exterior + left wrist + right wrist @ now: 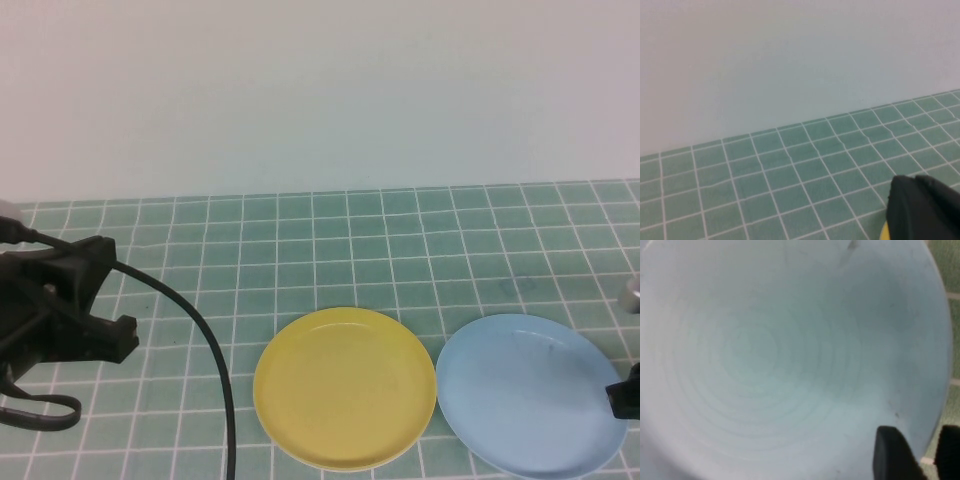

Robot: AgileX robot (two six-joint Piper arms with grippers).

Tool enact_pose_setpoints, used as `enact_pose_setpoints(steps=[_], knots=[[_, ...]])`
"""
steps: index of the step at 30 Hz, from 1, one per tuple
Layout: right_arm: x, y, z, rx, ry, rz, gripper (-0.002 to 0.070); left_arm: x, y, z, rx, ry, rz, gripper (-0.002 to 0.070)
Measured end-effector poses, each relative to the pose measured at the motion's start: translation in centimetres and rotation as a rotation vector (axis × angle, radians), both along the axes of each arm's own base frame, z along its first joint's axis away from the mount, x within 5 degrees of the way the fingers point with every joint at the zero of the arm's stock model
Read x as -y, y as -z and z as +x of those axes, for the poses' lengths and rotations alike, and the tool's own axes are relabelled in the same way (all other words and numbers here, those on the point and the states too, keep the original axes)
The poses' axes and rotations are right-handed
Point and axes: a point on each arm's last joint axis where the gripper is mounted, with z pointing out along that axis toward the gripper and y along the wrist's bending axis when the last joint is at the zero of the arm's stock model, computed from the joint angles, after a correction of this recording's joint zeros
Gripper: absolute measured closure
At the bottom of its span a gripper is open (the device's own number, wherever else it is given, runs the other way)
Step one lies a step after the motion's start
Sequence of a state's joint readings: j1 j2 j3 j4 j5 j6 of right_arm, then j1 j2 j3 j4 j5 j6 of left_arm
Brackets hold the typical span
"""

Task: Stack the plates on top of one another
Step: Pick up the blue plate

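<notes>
Your right gripper (926, 452), jaws straddling the blue plate's (530, 395) rim at lower right, is risking a slip; the yellow plate (345, 388) is lying beside it. Left gripper (95, 330), jaws pressed together, is idling mid-left.

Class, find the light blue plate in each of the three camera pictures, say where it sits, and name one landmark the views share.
High view: the light blue plate lies at lower right, beside the yellow plate, with the right gripper at its right rim.
Left wrist view: not in it.
Right wrist view: the plate fills almost the whole picture, the right gripper at its rim.
Shared landmark: the green tiled table.
</notes>
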State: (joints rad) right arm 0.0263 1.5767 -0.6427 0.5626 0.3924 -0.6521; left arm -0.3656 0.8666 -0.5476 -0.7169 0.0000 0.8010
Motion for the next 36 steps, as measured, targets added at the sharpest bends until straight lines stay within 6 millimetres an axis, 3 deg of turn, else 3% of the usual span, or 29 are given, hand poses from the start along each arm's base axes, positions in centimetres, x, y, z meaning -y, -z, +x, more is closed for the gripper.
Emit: enact_pose_setpoints(steps=[5,16,19,23,25,36], knots=[[0.0,0.0,0.1,0.006,0.013,0.006,0.0417,0.1,0.1,-0.1,-0.010,0.008,0.002,0.0676],[0.0,1.8,1.0,-0.047,0.040,0.013,0.0409,0.1,0.1,-0.1,-0.006,0.016,0.020,0.0676],[-0.1,1.4,1.7,-0.035,0.036,0.020,0.0448,0.1,0.1,-0.1,-0.005,0.017,0.022,0.0676],[-0.2,0.9,2.4,-0.019,0.034,0.027,0.0609,0.1,0.1,-0.1,-0.006,0.018,0.023,0.0676],[-0.2,0.7,2.6,-0.010,0.034,0.028,0.0643,0.1,0.1,-0.1,-0.006,0.018,0.023,0.0676],[0.0,0.7,2.8,0.014,0.028,0.003,0.0661,0.1,0.1,-0.1,-0.004,0.019,0.026,0.0676]])
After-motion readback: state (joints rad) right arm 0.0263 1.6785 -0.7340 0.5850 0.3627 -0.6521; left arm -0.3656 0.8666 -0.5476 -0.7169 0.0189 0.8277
